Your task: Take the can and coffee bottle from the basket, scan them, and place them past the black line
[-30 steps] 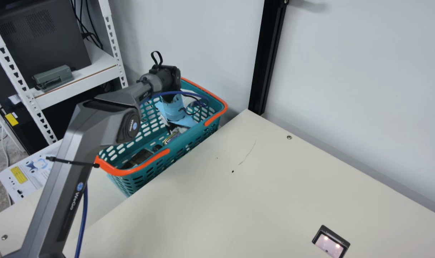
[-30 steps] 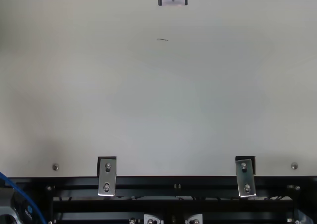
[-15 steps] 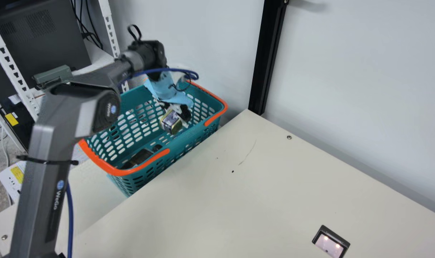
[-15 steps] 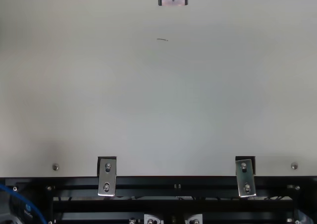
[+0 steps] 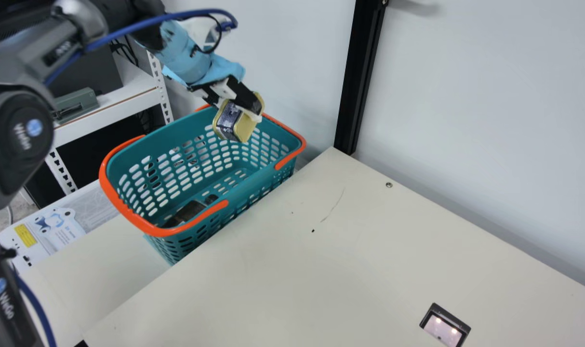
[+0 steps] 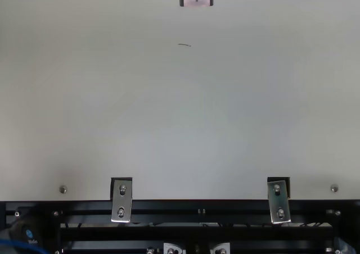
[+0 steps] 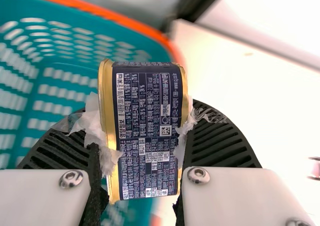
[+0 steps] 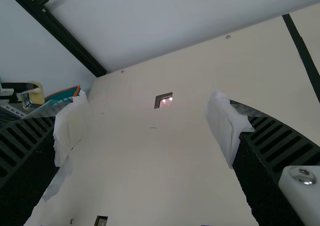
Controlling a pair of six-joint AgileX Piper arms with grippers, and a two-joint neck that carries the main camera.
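Left arm point(image 5: 42, 53): grey housings; a dark round joint cap point(image 5: 13, 168) bears a blue disc emblem point(image 5: 34, 127) and pale lettering. Thick blue cable point(image 5: 167, 18); thin black cable point(image 5: 219, 36). Wrist wrap point(image 5: 184, 55), light blue. Left tool point(image 5: 249, 103): black ribbed fingers point(image 7: 220, 143), whitish film, white plates point(image 7: 240, 198), silver screws point(image 7: 199, 175). Right tool point(image 8: 145, 123): black ribbed fingers, edged with white wrapping point(image 8: 224, 126); one white plate point(image 8: 305, 193) carries a silver screw point(image 8: 303, 175).

A grey-green device point(image 5: 75, 103) sat on a white shelf point(image 5: 128, 99) beside a dark machine point(image 5: 99, 72), black cables point(image 5: 124, 50) hung nearby, a printed sheet point(image 5: 54, 229) with a yellow patch lay lower down, and a black post point(image 5: 362, 77) bearing a hook point(image 8: 45, 0) stood against the pale wall point(image 5: 466, 96).
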